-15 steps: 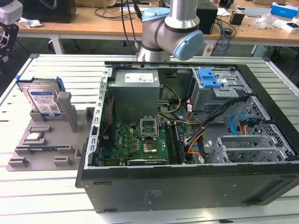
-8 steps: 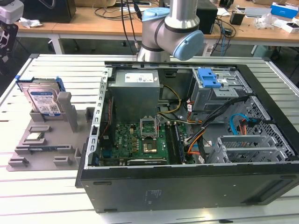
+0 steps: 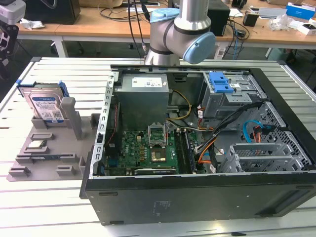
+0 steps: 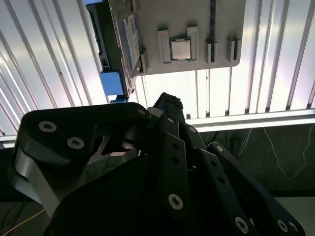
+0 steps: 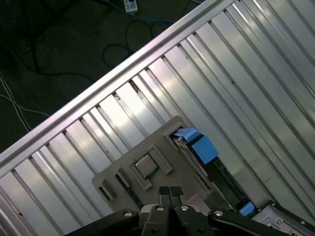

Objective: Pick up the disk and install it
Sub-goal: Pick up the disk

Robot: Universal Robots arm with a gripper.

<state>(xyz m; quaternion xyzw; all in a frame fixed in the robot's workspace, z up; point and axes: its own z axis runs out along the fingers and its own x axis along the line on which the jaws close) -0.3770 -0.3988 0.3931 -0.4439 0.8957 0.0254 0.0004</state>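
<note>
While my pincer [image 5: 170, 191] hangs high near the grey holder [image 3: 44, 173], tips together and empty, the disk [image 3: 47, 106] stands on edge in the holder's far corner, by the table's [image 3: 49, 207] edge on the exterior view's left. I judge a sound grasp needs jaws spread, squared across its flat faces, clear of the blue bracket [image 3: 63, 90].

Arm [image 3: 180, 29] upright in exterior view; gripper [image 5: 170, 191] fingers [image 5: 165, 191] pressed together.
</note>
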